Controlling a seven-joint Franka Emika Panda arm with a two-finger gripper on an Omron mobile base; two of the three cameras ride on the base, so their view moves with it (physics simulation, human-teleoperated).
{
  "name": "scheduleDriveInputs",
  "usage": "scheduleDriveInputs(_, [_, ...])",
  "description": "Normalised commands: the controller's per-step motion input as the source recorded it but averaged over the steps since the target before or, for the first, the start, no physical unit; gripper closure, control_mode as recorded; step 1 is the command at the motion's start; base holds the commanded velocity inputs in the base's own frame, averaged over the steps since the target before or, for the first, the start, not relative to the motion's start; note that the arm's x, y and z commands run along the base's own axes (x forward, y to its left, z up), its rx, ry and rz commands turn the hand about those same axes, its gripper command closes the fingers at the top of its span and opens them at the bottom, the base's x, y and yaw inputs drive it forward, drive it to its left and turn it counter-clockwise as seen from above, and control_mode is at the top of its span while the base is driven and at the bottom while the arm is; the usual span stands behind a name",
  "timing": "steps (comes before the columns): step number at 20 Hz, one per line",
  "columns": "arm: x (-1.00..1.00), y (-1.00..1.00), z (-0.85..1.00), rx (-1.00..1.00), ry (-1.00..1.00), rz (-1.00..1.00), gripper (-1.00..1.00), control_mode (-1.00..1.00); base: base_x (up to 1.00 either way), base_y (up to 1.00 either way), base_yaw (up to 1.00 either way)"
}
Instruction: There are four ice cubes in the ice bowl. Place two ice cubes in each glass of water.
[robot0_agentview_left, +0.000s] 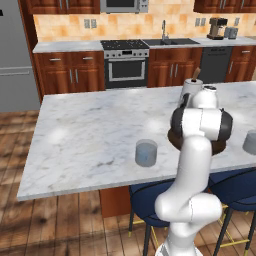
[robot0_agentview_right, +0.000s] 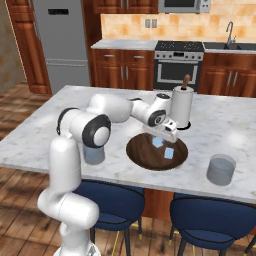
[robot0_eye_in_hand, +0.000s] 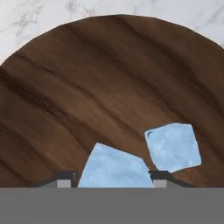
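Glass of water (robot0_agentview_left: 146, 152) on marble tabletop (robot0_agentview_left: 85, 130), left of arm; 2nd glass (robot0_agentview_left: 250, 142) at right edge; ice bowl (robot0_agentview_left: 218, 146) mostly hidden behind arm.

The ice bowl (robot0_agentview_right: 150, 159) is sitting on the island counter (robot0_agentview_right: 225, 125) near its front edge, with two ice cubes (robot0_agentview_right: 169, 152) lying inside — one (robot0_eye_in_hand: 173, 146) just beside the other (robot0_eye_in_hand: 114, 168). One glass of water (robot0_agentview_right: 221, 169) is standing right of the bowl, the other (robot0_agentview_left: 146, 152) left of it. A paper-towel roll (robot0_agentview_right: 182, 107) is standing just behind the bowl. Stools (robot0_agentview_right: 210, 215) are tucked under the near edge — the stove (robot0_agentview_right: 178, 65) is lying far behind.
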Motion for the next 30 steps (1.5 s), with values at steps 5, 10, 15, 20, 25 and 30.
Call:
scheduleDriveInputs(5, [-0.36,-0.82,0.80,0.00,-0.01,-0.01,1.00,-1.00,0.00,0.00,0.00])
scheduleDriveInputs(10, [-0.37,-0.91,0.51,0.00,0.00,-0.05,1.00,-1.00,0.00,0.00,0.00])
scheduleDriveInputs(15, [-0.23,-0.96,0.37,0.00,0.00,-0.07,1.00,-1.00,0.00,0.00,0.00])
scheduleDriveInputs(20, [-0.14,-1.00,0.04,0.00,0.00,-0.02,1.00,-1.00,0.00,0.00,0.00])
scheduleDriveInputs(25, [-0.28,-1.00,0.00,0.01,-0.01,0.00,1.00,-1.00,0.00,0.00,0.00])
scheduleDriveInputs(30, [-0.05,-0.55,-0.09,0.02,0.00,0.00,1.00,-1.00,0.00,0.00,0.00])
